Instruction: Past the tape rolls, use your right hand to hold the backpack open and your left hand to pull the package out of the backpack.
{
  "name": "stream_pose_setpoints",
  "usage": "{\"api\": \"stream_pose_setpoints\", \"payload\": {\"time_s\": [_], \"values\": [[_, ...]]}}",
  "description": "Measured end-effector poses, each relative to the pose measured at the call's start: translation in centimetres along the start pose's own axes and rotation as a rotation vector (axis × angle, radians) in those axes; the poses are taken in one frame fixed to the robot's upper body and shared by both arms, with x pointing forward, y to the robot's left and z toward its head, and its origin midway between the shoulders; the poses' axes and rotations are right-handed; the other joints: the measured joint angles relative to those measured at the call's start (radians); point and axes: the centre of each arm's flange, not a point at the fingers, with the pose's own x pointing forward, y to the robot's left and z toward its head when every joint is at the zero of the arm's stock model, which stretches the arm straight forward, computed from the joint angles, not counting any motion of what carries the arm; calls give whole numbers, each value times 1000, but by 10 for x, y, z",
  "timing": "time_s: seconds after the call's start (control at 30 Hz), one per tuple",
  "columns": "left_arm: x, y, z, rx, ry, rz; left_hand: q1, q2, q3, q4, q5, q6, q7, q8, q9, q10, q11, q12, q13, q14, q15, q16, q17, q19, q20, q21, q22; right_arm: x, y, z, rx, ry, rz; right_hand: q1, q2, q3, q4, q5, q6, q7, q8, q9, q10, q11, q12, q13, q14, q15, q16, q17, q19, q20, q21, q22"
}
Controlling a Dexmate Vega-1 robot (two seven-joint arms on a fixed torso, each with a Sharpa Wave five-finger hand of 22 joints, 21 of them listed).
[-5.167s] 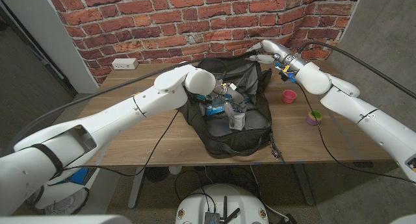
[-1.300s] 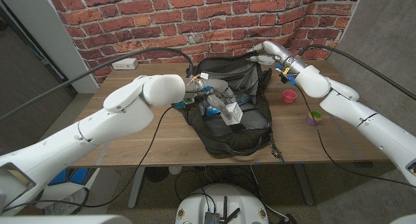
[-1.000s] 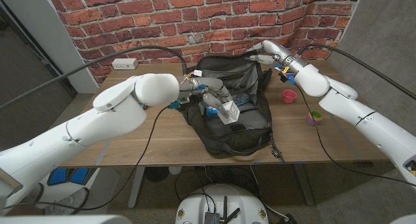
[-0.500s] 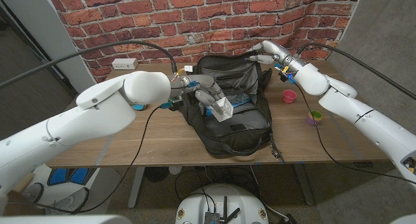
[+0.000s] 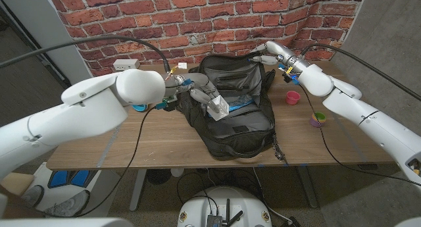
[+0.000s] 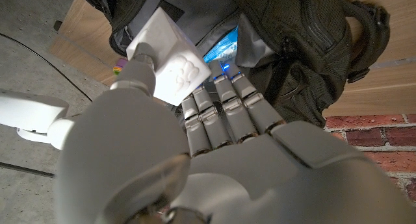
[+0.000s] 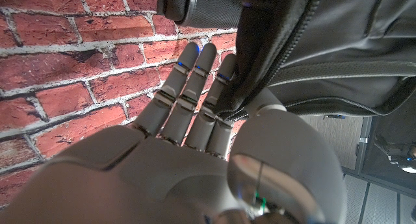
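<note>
A black backpack point(image 5: 238, 115) lies open on the wooden table point(image 5: 164, 138). My right hand point(image 5: 264, 56) grips the bag's top flap at the far end and holds it up; in the right wrist view its fingers point(image 7: 195, 100) pinch the zippered flap edge point(image 7: 286, 62). My left hand point(image 5: 200, 95) holds a white package point(image 5: 219, 107) lifted above the bag's left rim. In the left wrist view the white package point(image 6: 166, 62) sits pinched at my fingertips, over the open backpack point(image 6: 305, 42). A blue item point(image 5: 241, 104) stays inside the bag.
A pink tape roll point(image 5: 292, 97) and a green and purple tape roll point(image 5: 318, 118) sit on the table right of the bag. A white power strip point(image 5: 123, 64) lies at the far left by the brick wall. A blue object point(image 5: 139, 108) is partly hidden under my left arm.
My left hand has drawn the white package up and left, out of the bag's opening to above its left rim. My right hand keeps the same grip on the flap.
</note>
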Motion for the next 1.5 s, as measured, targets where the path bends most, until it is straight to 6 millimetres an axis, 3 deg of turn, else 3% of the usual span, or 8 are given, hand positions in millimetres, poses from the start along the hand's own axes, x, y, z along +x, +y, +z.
{"api": "stream_pose_setpoints", "payload": {"time_s": [0.9,1.5], "values": [[-29,13,-39,-69,100,23,-13,0,0,0,0,6,-5,-11,0,0,0,-1,0,0,0,0,0,0,0,0,0,1,-5,14,-2,32,-24,0,0,3,3,1,2,2,0,0,0,0,-7,2,0,0,0,5,-5,5,8,0],[-22,39,-65,-53,128,12,-17,2,0,0,0,6,-4,-15,0,1,1,-1,0,0,0,0,0,0,0,0,0,-5,-7,32,5,105,-35,0,0,2,2,1,2,2,0,1,-2,2,-7,5,0,0,0,9,-7,4,15,0]]}}
